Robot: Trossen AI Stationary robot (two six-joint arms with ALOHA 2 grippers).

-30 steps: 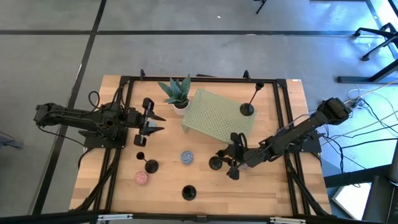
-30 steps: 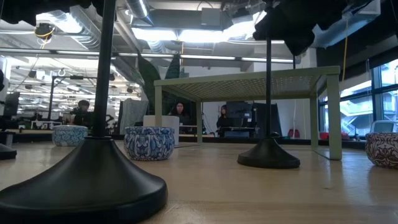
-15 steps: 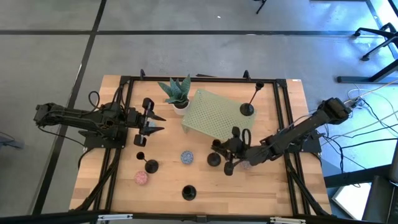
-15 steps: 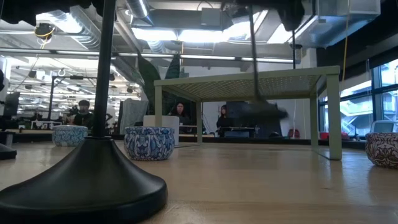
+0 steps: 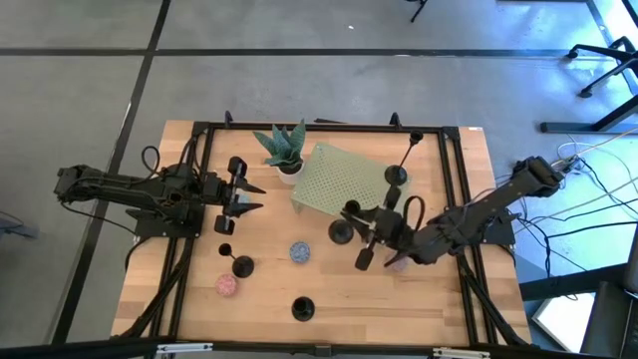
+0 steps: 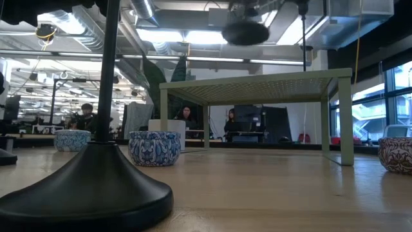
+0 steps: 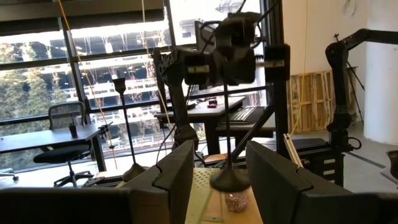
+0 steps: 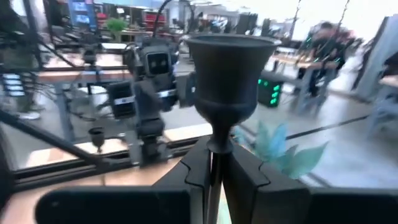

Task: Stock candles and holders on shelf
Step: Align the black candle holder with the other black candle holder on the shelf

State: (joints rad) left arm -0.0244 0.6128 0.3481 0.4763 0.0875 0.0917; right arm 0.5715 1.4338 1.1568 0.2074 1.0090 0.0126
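Holder [image 5: 342, 233] lifted off table, right pincer [image 5: 375, 237] clamped on stem, no readable writing

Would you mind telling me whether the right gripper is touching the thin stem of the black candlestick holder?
Touching. The right wrist view shows the right gripper shut on the black candlestick holder, both fingers pressed against its stem under the cup.

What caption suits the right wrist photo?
Right gripper shut on a black candle holder's thin stem, cup top up, left arm opposite.
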